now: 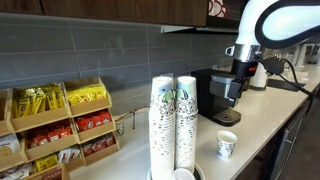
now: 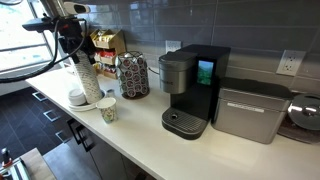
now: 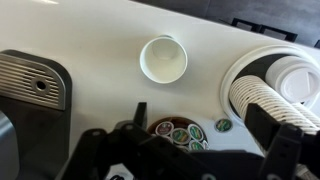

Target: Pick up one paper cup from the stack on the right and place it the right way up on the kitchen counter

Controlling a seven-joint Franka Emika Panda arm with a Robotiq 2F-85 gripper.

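A single paper cup (image 1: 227, 146) stands upright, mouth up, on the pale kitchen counter (image 1: 268, 112), apart from the stacks. It also shows in an exterior view (image 2: 107, 110) and, from above, in the wrist view (image 3: 163, 58). Two tall stacks of nested cups (image 1: 174, 122) stand side by side, seen in both exterior views (image 2: 85, 78). One stack lies at the right of the wrist view (image 3: 282, 95). My gripper (image 3: 200, 112) is open and empty. It hangs high above the counter (image 3: 90, 30), away from the single cup. It shows in both exterior views (image 1: 236, 86) (image 2: 73, 42).
A black coffee machine (image 2: 192, 88) stands on the counter (image 2: 150, 140), with a round coffee pod holder (image 2: 133, 75) beside it; its pods show below my fingers (image 3: 180, 133). Wooden snack racks (image 1: 55, 125) stand against the wall. A silver appliance (image 2: 250, 110) sits further along.
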